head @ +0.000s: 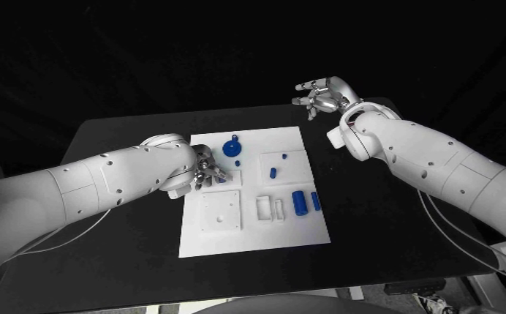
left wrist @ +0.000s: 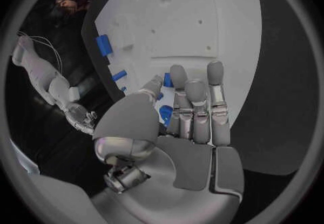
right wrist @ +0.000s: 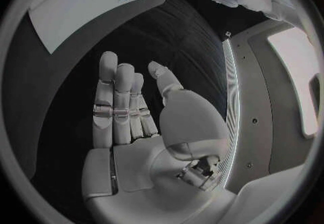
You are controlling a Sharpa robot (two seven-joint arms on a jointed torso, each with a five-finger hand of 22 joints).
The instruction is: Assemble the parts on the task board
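A white task board [head: 253, 222] lies in the middle of a black table [head: 126, 127], its long sides running away from the robot. Several small blue parts sit on it. A round blue disc [head: 232, 148] with a small stem is near the board's far left corner. A small blue peg [head: 272, 173] stands near the middle, with tinier blue dots [head: 284, 157] just beyond it. Two blue cylinders [head: 300, 203] lie side by side close to the board's right edge.

The left hand [head: 203, 173] rests at the board's left edge, just nearer the robot than the disc. In the left wrist view, its fingers [left wrist: 196, 108] lie close together, extended over the white board, and a small blue part [left wrist: 164, 113] shows between the thumb and the fingers. Whether the hand actually grips that part cannot be told.

The right hand [head: 325, 97] hovers well apart from the board, over the table's far right part. In the right wrist view its fingers [right wrist: 116, 100] are straight and its thumb is spread to the side, with nothing in the palm, so it is empty and unclenched.
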